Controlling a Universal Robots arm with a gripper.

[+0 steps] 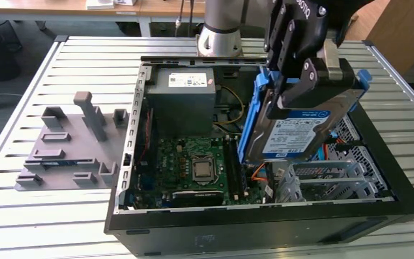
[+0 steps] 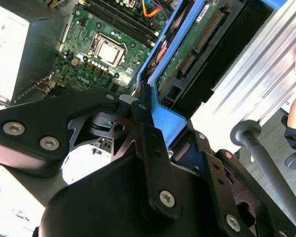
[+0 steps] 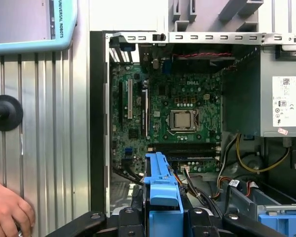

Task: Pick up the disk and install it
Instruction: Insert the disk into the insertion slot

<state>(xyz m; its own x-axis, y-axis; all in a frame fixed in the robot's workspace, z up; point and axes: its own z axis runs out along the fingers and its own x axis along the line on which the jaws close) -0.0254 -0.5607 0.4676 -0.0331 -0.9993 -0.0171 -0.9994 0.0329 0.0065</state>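
1. Pick-up looks done. The gripper [image 1: 304, 89] is clamped on the disk [image 1: 297, 129], pinching its upper end at the blue bracket [image 2: 160, 116].
2. The disk hangs tilted and well raised over the open computer case [image 1: 264, 221], on the side away from the motherboard [image 1: 192, 162]. Its label faces outward.
3. Its lower end is near the metal drive cage [image 1: 329, 178] inside the case. I cannot tell whether they touch.
4. Install not done: the disk is not seated flat in the case. I judge the task about half complete.
5. A person's hand [image 3: 10, 210] rests outside the case wall.
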